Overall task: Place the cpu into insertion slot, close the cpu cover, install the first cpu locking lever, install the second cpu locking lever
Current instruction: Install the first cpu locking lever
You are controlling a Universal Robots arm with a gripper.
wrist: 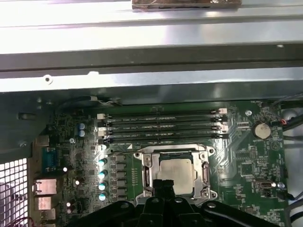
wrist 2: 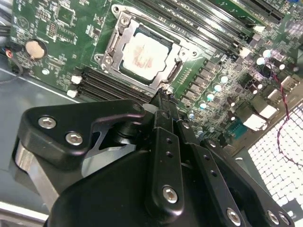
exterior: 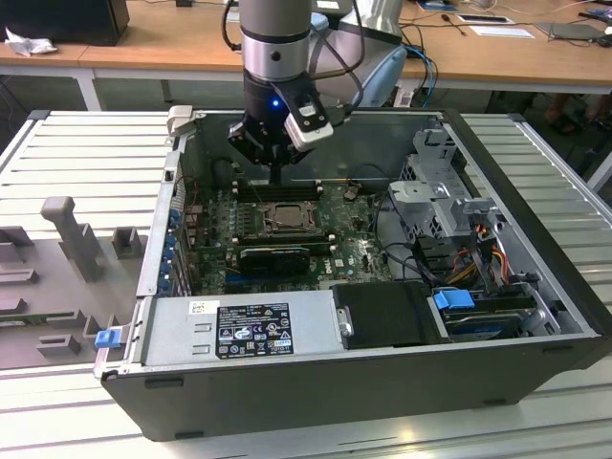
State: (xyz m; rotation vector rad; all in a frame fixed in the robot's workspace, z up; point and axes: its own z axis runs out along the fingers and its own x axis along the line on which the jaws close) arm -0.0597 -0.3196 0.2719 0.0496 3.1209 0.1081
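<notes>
The cpu (wrist 2: 144, 51) lies flat in the insertion slot (wrist 2: 176, 71) on the green board, its pale metal top showing. The cpu cover (wrist 2: 115, 43), a silvery frame, lies down around the chip; both wrist views show it so, with the cpu (wrist: 176, 171) inside the cover (wrist: 147, 169). My gripper (wrist 2: 163, 97) hangs just above the slot's edge nearest the memory slots, its black fingers shut with nothing between them. In the exterior view the gripper (exterior: 275, 182) points straight down over the slot (exterior: 283, 218). I cannot make out how the locking levers stand.
Long black memory slots (wrist: 161, 125) run beside the socket. A black finned card (exterior: 275, 256) lies on its other side. A grey power supply (exterior: 239, 325), a drive cage (exterior: 440, 186) and cables (exterior: 478, 244) crowd the case, whose metal walls (exterior: 163, 220) stand all round.
</notes>
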